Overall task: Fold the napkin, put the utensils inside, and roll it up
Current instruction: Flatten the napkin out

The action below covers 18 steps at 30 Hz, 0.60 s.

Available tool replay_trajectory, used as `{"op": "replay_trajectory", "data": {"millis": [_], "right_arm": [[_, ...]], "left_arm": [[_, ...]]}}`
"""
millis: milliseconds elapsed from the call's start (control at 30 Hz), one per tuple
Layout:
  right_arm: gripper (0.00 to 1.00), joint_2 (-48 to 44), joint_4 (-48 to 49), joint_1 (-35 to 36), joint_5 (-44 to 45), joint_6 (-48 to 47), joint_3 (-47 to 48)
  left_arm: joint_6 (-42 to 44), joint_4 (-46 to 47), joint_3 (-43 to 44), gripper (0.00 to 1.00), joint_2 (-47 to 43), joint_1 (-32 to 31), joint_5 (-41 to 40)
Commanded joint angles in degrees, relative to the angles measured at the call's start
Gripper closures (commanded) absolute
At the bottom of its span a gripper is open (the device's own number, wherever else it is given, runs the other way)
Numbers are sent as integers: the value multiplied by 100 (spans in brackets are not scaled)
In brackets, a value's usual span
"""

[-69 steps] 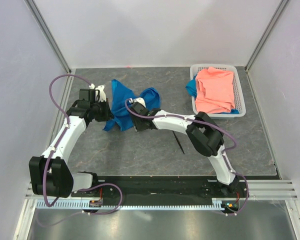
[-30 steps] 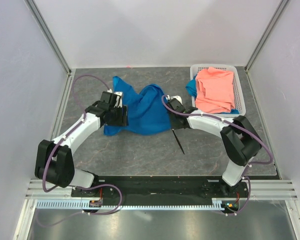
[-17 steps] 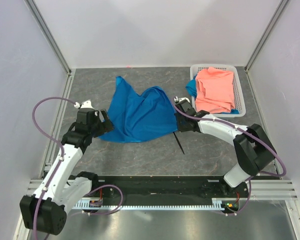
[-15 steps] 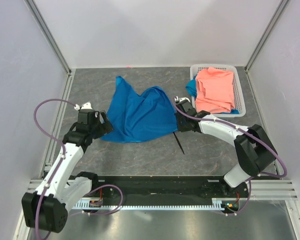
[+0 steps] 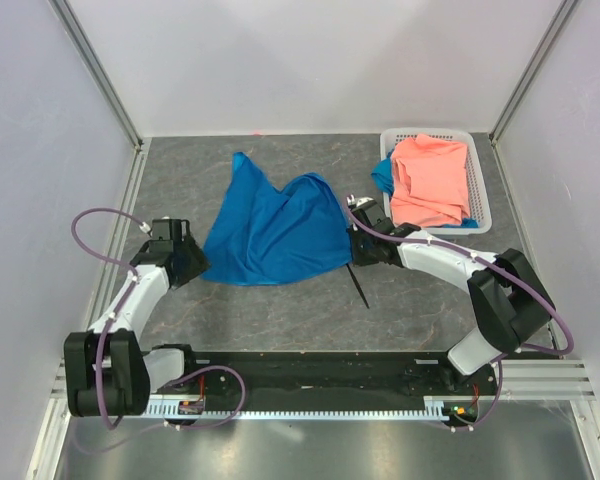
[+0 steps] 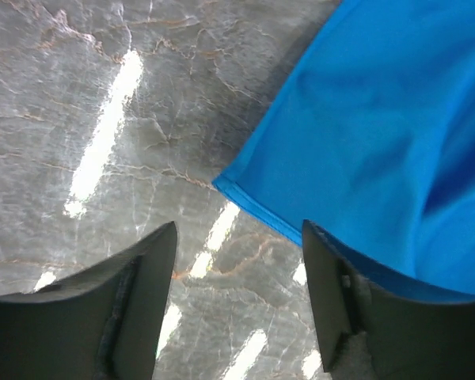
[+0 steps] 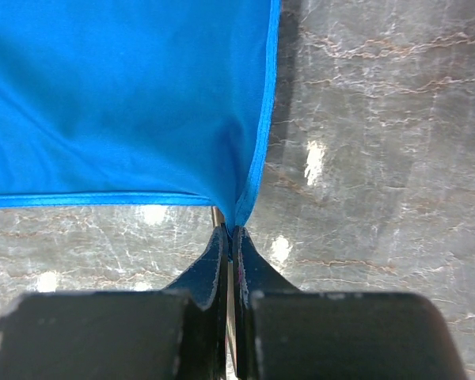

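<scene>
A bright blue soft cloth napkin (image 5: 275,235) lies opened out and rumpled on the grey marbled worktop (image 5: 280,320), left of the middle. One corner is drawn to a point toward the far side.

The right arm (image 5: 450,262) reaches in from the right. Its jaws are pressed together on the napkin's near right corner. In the right wrist view the blue hem (image 7: 257,158) gathers into a small peak that vanishes between the two black tips, so the cloth is pinched there.

The left arm (image 5: 130,300) lies low along the left side. Its jaws are spread and hold nothing. In the left wrist view the napkin's near left corner (image 6: 222,184) lies flat on the worktop ahead of the gap between them. Whether the right-hand tip touches the cloth edge beside it, I cannot tell.

A slim black pointed stick (image 5: 359,287) lies on the worktop just near of the pinched corner. It is outside the napkin, and its far end is close by the right jaws.

At the far right stands a white plastic basket (image 5: 482,218). It holds a salmon-pink cloth (image 5: 430,180), and a blue scrap (image 5: 382,178) shows at that cloth's left edge.
</scene>
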Motion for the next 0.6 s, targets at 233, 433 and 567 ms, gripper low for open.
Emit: {"op": "replay_trajectory", "data": {"millis": [233, 433, 567], "right_arm": [[100, -263, 167, -7, -431, -36, -95], [100, -307, 167, -7, -466, -45, -148], [100, -342, 167, -7, -510, -62, -140]], "left_arm": [[-41, 731, 117, 48, 962, 212, 218], [-24, 898, 126, 49, 1156, 371, 314], [20, 994, 143, 59, 1305, 380, 446]]}}
